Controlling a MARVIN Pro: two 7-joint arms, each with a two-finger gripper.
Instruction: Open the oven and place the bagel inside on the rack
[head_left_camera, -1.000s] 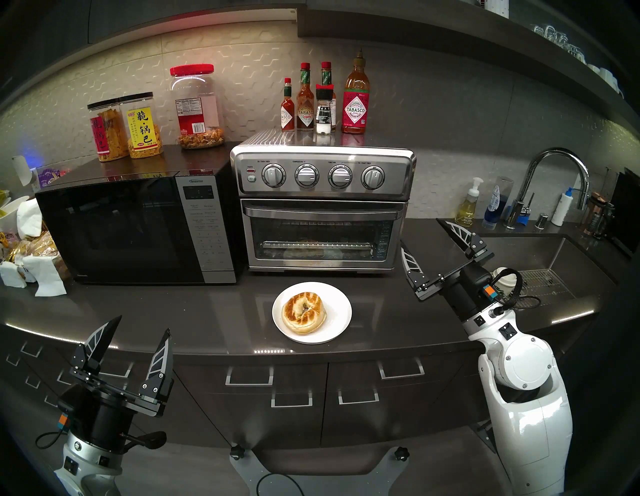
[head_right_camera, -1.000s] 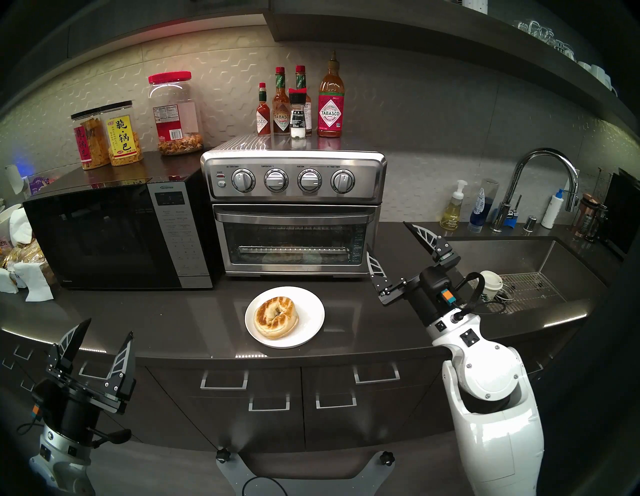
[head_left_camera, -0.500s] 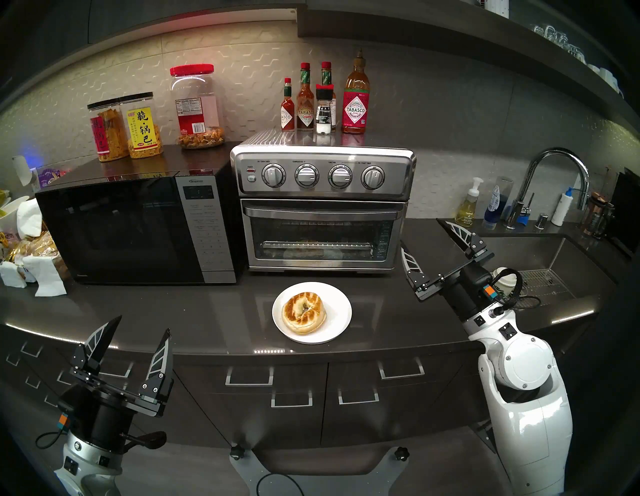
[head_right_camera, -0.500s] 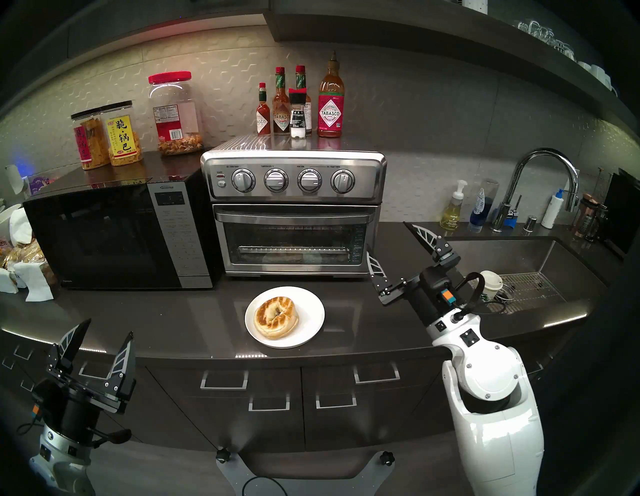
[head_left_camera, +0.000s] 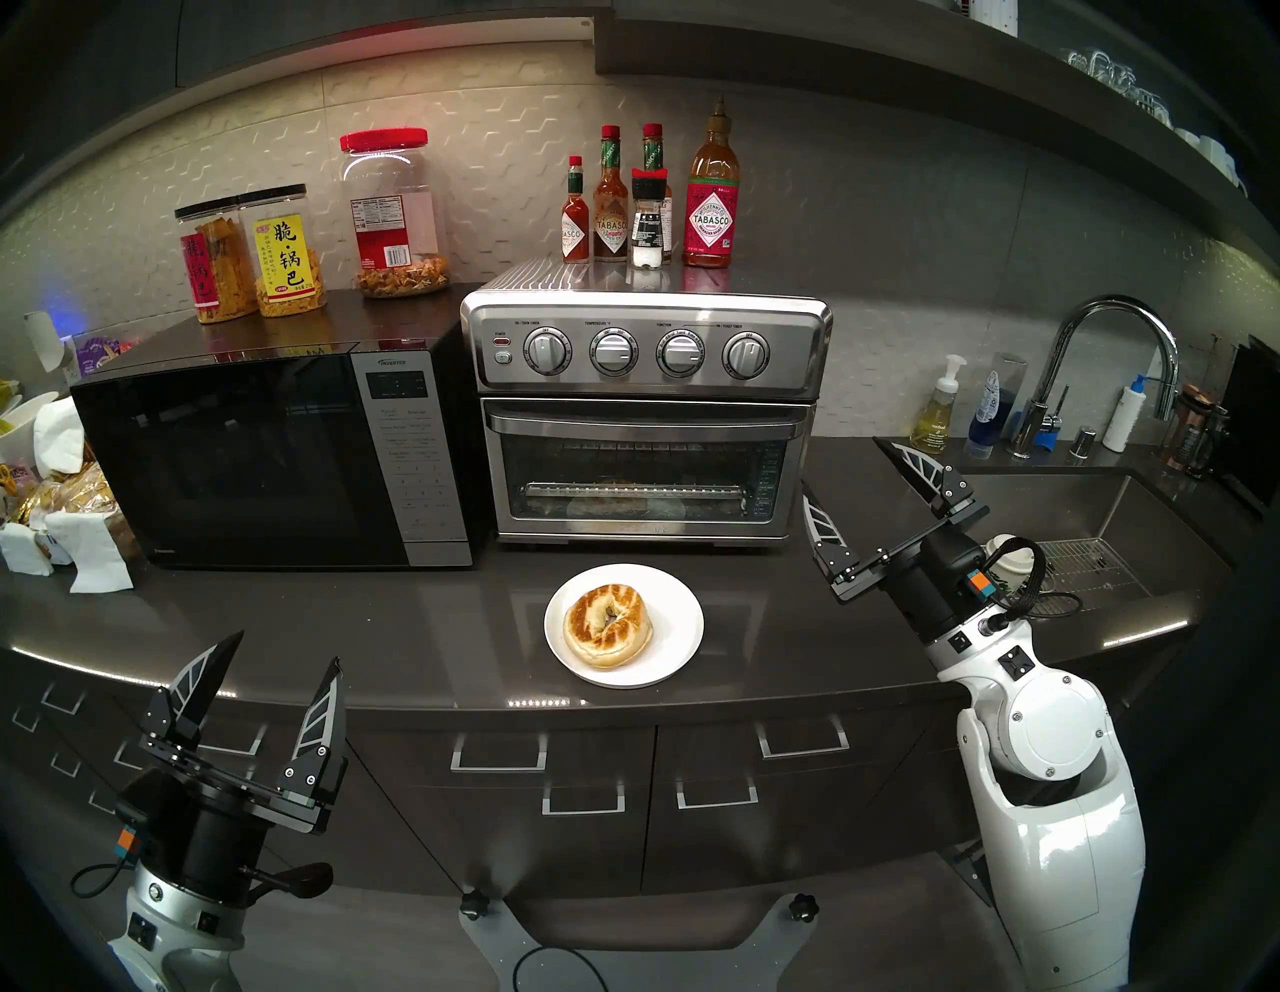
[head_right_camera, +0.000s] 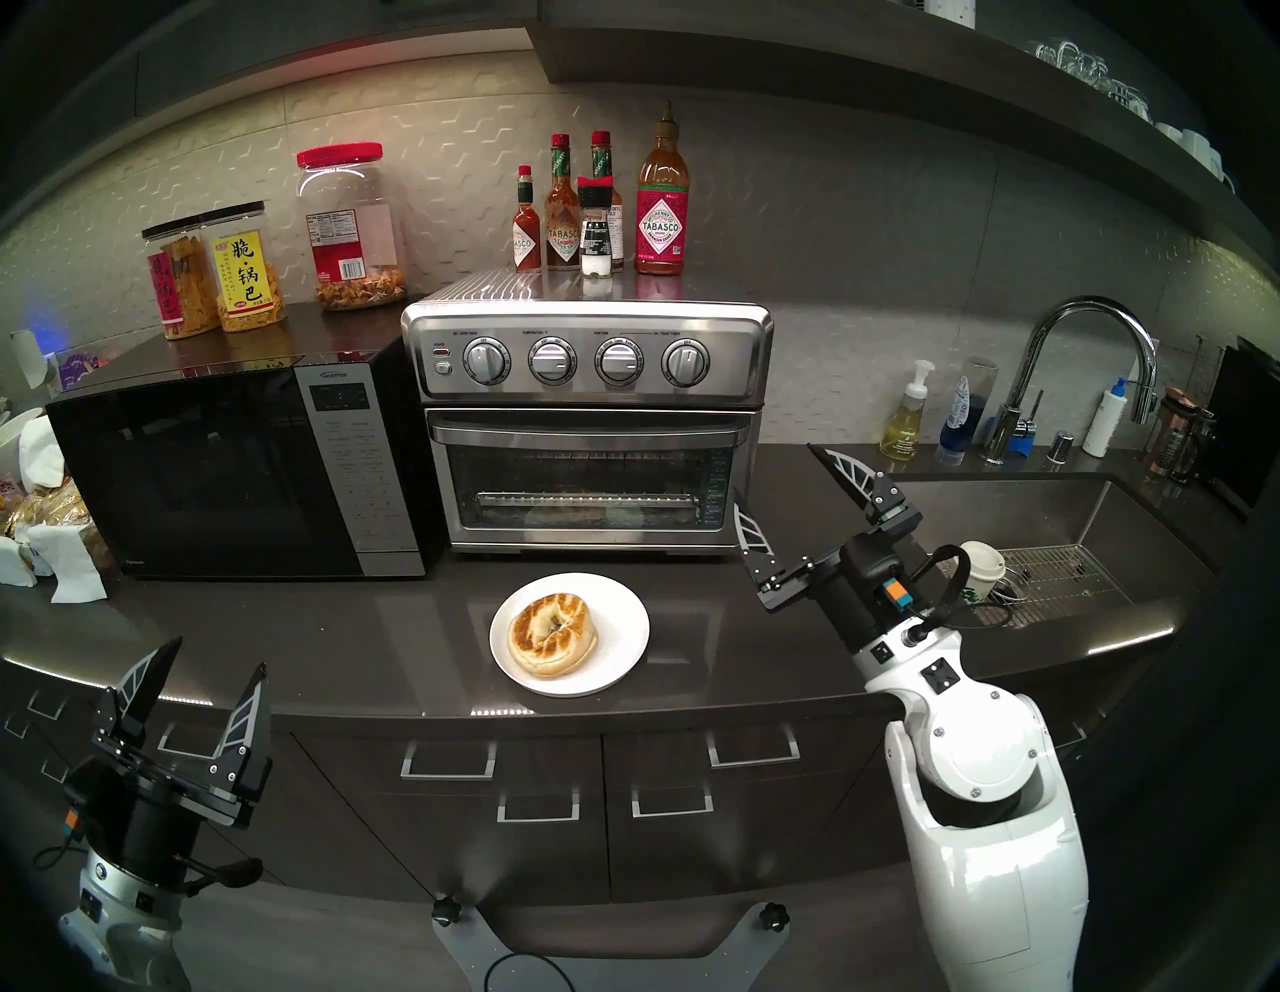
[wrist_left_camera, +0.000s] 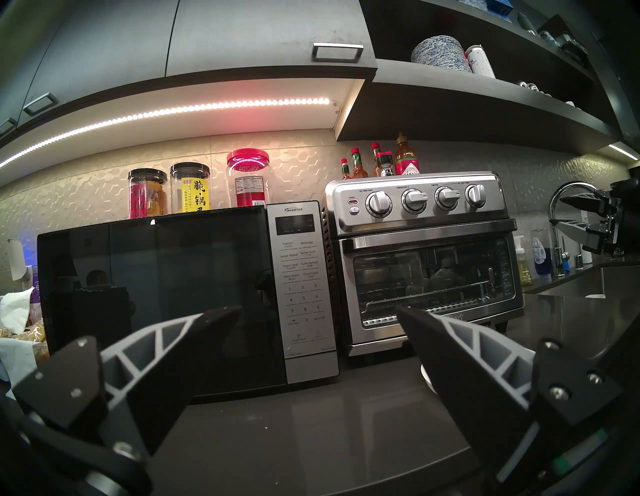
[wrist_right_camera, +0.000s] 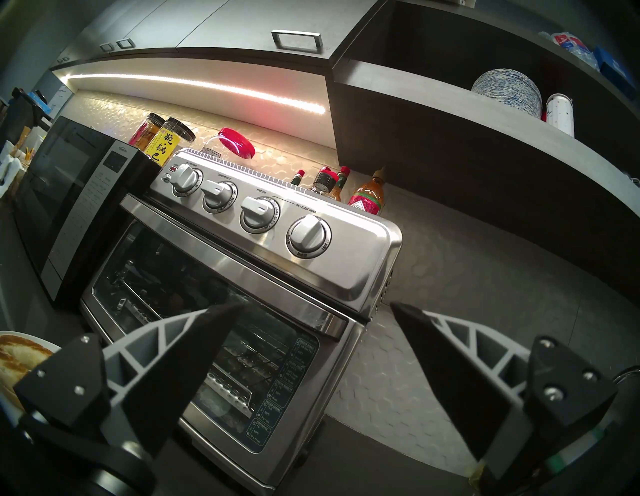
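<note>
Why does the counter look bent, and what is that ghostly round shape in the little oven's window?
Both head views: fisheye lenses bow the countertop and leave dark rims. The pale shape in the oven door glass looks like a reflection of the bagel and plate. Left wrist view: an LED strip glows pink.

The dark grey glossy stone countertop (head_left_camera: 346, 623) carries a wide black microwave with a keypad (head_left_camera: 270, 457), a boxy stainless-steel toaster oven (head_left_camera: 644, 409) just beside it (door shut), and a round white plate (head_left_camera: 675, 623) in front of the oven.
</note>
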